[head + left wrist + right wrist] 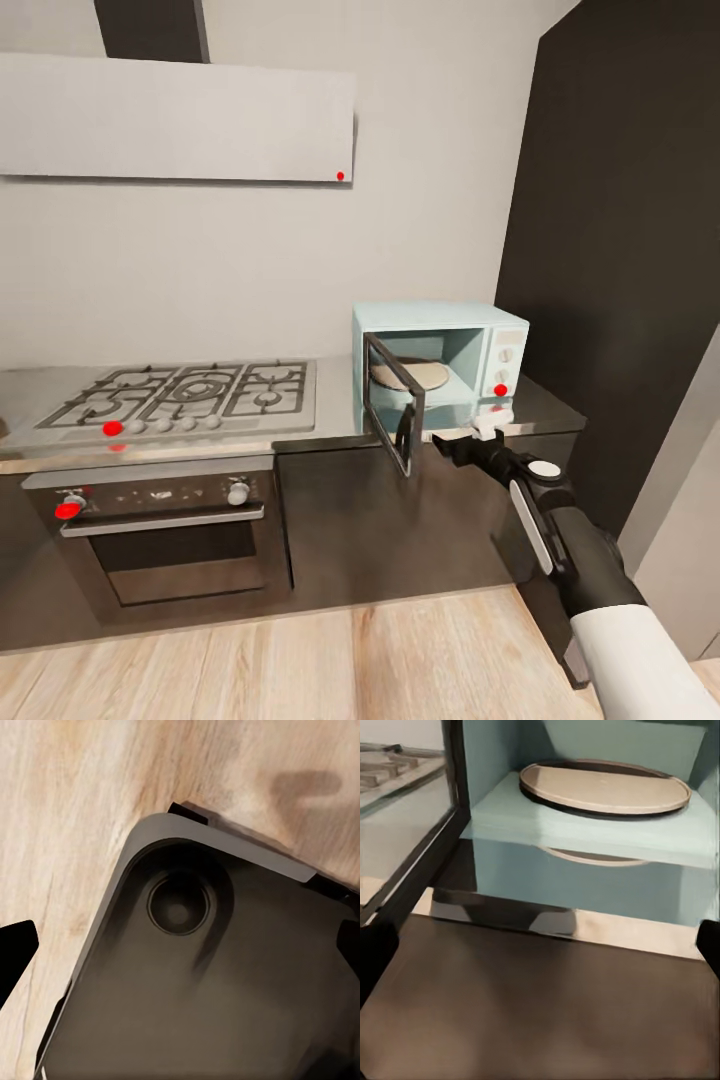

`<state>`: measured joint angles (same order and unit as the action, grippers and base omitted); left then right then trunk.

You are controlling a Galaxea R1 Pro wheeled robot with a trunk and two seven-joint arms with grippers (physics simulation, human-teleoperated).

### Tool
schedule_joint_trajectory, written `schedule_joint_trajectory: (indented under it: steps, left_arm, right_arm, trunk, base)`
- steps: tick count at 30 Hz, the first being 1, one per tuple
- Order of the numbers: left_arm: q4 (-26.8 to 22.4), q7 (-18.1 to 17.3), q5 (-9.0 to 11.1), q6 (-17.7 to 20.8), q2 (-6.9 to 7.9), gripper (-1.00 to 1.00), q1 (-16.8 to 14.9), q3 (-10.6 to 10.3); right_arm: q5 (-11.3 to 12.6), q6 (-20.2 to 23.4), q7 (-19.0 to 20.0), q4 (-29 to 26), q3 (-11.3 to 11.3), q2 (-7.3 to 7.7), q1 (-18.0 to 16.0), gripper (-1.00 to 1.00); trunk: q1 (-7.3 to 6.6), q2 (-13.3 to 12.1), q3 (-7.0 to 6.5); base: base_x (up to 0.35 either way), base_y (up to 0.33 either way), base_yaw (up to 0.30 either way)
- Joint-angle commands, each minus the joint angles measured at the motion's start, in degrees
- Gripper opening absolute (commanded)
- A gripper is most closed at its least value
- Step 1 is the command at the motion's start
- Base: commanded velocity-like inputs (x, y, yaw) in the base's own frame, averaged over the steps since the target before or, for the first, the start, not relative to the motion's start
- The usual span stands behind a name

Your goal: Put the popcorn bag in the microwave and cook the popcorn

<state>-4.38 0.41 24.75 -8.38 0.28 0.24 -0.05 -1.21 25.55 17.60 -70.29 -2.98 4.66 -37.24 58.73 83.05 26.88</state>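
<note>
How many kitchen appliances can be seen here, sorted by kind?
Microwave, door open: 1
Gas hob: 1
Built-in oven: 1
Extractor hood: 1
Total: 4

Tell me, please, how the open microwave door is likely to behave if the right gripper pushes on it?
The microwave door stands wide open, hinged at the left edge of the microwave, so a push would probably swing it rather than bend it. Its dark frame and glass pane look stiff; the glass may be slippery. The right gripper sits just beside its free edge, so a light nudge likely suffices.
</note>
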Motion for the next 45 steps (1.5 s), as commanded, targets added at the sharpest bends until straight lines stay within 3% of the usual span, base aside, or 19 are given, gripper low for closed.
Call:
schedule_joint_trajectory:
  steps: [1,4,5,10,13,17,25,33,38,42,45]
  left_arm:
    - [-0.1,0.0,0.2,-0.1,-0.01,1.00,0.0,0.0]
    - [-0.1,0.0,0.2,-0.1,-0.01,1.00,0.0,0.0]
    - [-0.1,0.1,0.2,-0.1,0.00,1.00,0.0,0.0]
    - [-0.1,0.1,0.1,-0.1,-0.08,1.00,0.0,0.2]
    - [-0.1,0.1,0.2,-0.1,-0.18,1.00,0.0,0.4]
    - [-0.1,0.1,0.4,-0.1,-0.12,1.00,0.0,0.5]
    - [-0.1,0.1,0.9,-0.1,-0.08,1.00,0.0,0.6]
    - [-0.1,0.1,1.0,-0.1,0.10,1.00,0.0,0.7]
    - [-0.2,0.2,1.1,-0.1,0.23,1.00,0.0,0.9]
    - [-0.2,0.2,1.3,-0.1,0.29,1.00,0.0,0.9]
    - [-0.2,0.2,1.4,-0.1,0.29,1.00,0.0,0.9]
  right_arm:
    - [-0.1,0.3,0.1,-0.1,0.1,0.10,0.0,1.00]
    - [-0.1,0.2,0.0,0.7,2.9,0.34,0.0,1.00]
    - [-0.3,0.1,0.2,5.3,6.1,1.85,0.0,1.00]
    - [-0.3,0.7,0.6,10.2,7.1,4.31,0.0,1.00]
    - [0.0,5.6,0.6,11.1,7.2,4.03,0.0,1.00]
    - [0.2,8.0,0.6,11.0,7.2,3.82,0.0,1.00]
    - [0.0,9.2,0.2,6.5,7.0,3.63,0.5,1.00]
    - [-0.2,9.7,0.3,10.4,6.7,3.48,0.5,1.00]
    - [-0.5,9.7,0.3,11.5,6.4,0.89,0.5,1.00]
    - [-0.4,9.8,0.3,13.4,1.5,0.63,0.5,1.00]
    - [-0.4,9.8,0.5,14.3,0.5,0.09,0.5,1.00]
  trunk:
    - [0.00,0.0,0.05]
    - [0.00,0.0,0.05]
    - [0.00,0.0,0.05]
    - [0.00,0.0,0.05]
    - [0.00,0.0,0.05]
    - [0.00,0.0,0.05]
    - [0.00,0.0,0.05]
    - [0.00,0.0,0.05]
    - [0.00,0.0,0.05]
    - [0.00,0.0,0.05]
    - [0.00,0.0,0.05]
  base:
    - [0.000,0.000,0.000]
    - [0.000,0.000,0.000]
    - [0.000,0.000,0.000]
    - [-0.044,0.000,0.000]
    - [-0.288,0.000,0.000]
    - [-0.329,0.000,0.000]
    - [-0.335,0.000,0.006]
    - [-0.272,0.000,0.240]
    - [-0.014,0.000,0.272]
    - [0.000,0.000,0.284]
    - [0.000,0.000,0.286]
